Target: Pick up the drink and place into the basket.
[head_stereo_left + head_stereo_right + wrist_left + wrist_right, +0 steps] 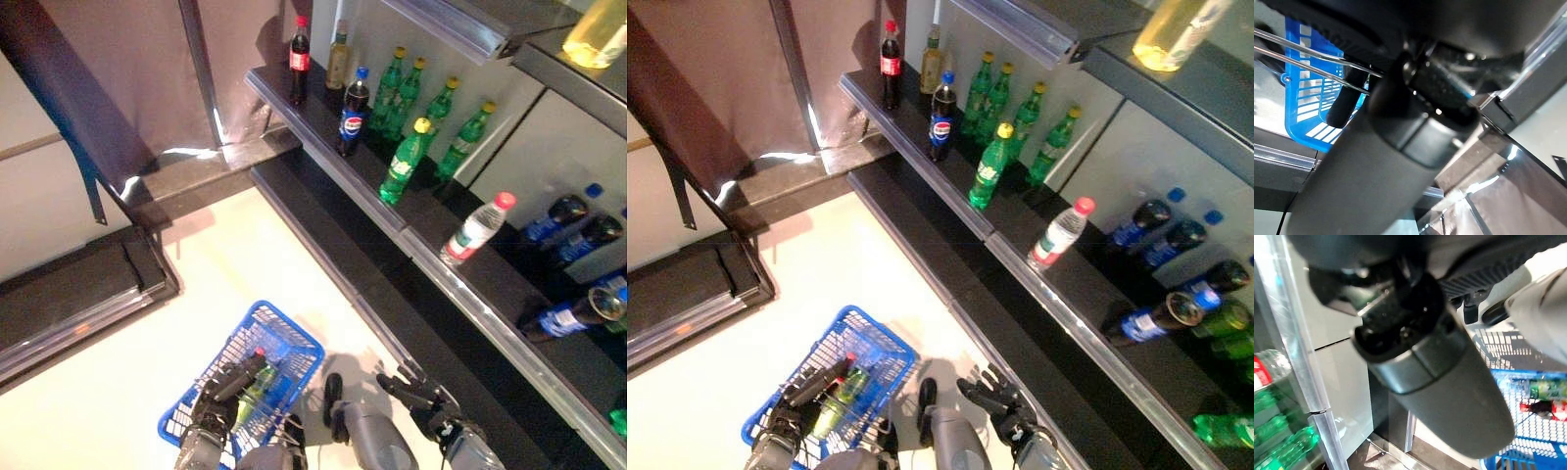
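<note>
The blue plastic basket with a lattice wall (284, 338) stands on the pale floor, and I take it as the landmark. The left robot hand (227, 390) is over the basket; its dark fingers are curled, and the left wrist view shows the thin metal handle of the basket (1312, 56) running under them, so I judge that it holds the basket by this handle.

Inside the basket, under that hand, lies a dark plastic bottle with a red cap (841, 388). It is on its side. Its long axis runs from the near end of the basket toward the far end, and the cap points to the far end, toward the shelf. The right wrist view also shows a green bottle and something red on the basket bottom (1547, 399).

Such a bottle should be stiff, smooth and round, so rather slippery, and quite heavy if it is full. I think the best place to take it is around the middle of the body, not at the thin neck.

Right of the basket, the right robot hand (421, 394) hangs with spread, relaxed fingers and holds nothing.

Farther right of the basket, the dark shelf (323, 147) carries more standing bottles, among them a clear water bottle with a pink cap (476, 229).
</note>
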